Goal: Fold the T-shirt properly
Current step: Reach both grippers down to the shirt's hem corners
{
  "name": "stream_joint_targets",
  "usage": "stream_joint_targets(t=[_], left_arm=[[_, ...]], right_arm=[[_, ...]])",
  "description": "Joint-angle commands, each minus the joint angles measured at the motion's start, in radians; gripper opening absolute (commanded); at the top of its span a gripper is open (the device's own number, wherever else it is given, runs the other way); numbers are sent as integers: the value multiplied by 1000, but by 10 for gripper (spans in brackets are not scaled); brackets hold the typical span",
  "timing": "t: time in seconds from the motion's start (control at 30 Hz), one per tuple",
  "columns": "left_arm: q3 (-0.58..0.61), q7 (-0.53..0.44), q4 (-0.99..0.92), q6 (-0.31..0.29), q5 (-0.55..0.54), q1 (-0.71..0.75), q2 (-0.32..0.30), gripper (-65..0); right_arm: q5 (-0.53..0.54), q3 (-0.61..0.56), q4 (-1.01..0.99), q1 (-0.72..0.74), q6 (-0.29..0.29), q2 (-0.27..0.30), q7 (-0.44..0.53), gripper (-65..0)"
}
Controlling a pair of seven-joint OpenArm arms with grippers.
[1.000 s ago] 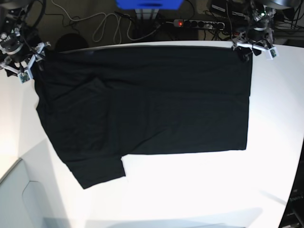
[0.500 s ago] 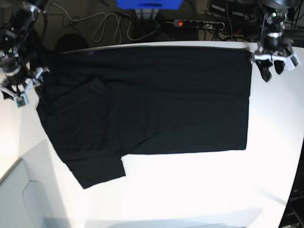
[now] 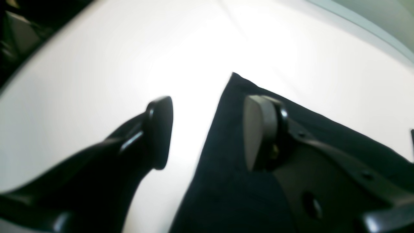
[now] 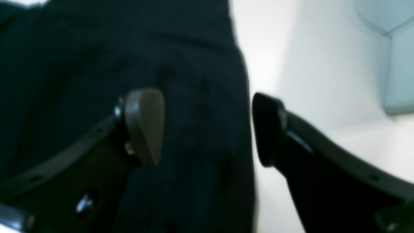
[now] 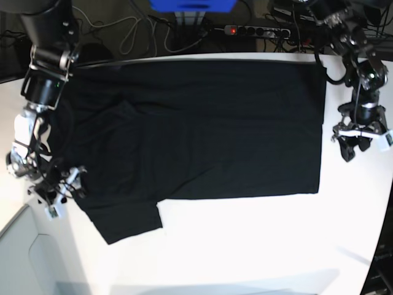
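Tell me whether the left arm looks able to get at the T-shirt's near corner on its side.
Probably yes: the left tool stands open near that corner of the T-shirt, with nothing visible between.

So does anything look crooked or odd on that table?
Yes: the black shirt lies unevenly. At its front edge, on the picture's left, one flap juts out past the rest, so the outline looks lopsided. I see no spill or damage.

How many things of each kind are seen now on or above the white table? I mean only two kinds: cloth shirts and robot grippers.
T-shirt, black: 1
Grippers, both open: 2, namely the left gripper and the right gripper
Total: 3
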Motion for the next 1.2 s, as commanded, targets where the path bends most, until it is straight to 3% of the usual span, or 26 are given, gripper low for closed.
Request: stream_joint_targets(t=[0.0,0.07,0.17,0.3,0.37,0.63,0.87,1.03,1.17], left_arm=[[10,-20,-19,6,0,-36,-28,-317],[53,-22,-96,6,0,-82,-63,-317],[101,-23,-187,6,0,-138,-86,-317],[139,-26,-282,6,0,-214,-109,-317],[173,-54,-320,6,0,-241,-121,-317],[345,-200,-512,8,1,-319,-152,-317],[360,-213,-652,8,110,-411,-149,-317],[360,-213,-739,6,122,-464,-150,-317],[380,-215,-804,6,122,-497,-150,-317]], right_arm=[[12,3,-47,62,-51,16,47,-233],[12,-2,-202,141,-107,16,120,-233],[12,-5,-366,207,-122,31,245,-233],[12,-7,-495,240,-240,37,395,-232],[12,-7,-520,237,-269,37,433,-224],[12,-7,-557,176,-272,29,473,-219],[12,-53,-610,155,-272,31,510,-221],[12,-171,-581,104,-272,31,512,-223],[12,-186,-557,78,-272,29,513,-224]])
